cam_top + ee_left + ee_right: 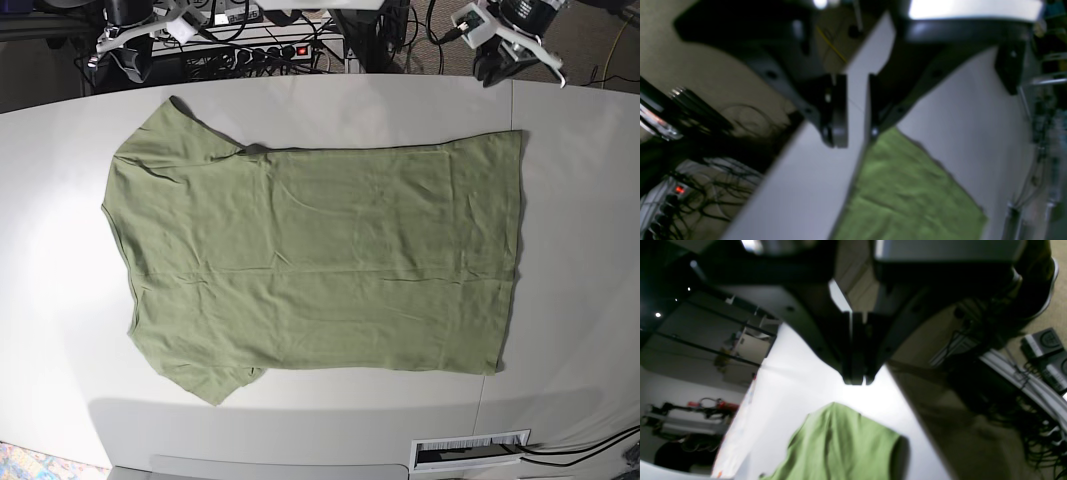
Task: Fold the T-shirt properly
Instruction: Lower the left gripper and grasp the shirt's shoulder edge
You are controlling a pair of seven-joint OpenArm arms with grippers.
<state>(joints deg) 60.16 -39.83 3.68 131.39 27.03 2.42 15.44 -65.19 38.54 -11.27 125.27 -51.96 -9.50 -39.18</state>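
The base view looks straight down from high above the white table (560,250), taking in the whole T-shirt (320,260) spread across it. The left wrist view sits close behind the left gripper (857,110) and faces along the table edge toward one corner of the T-shirt, though the blur makes it hard to say which. The right wrist view peers past the right gripper (857,373) from off the table toward a sleeve, so all three views share the T-shirt.
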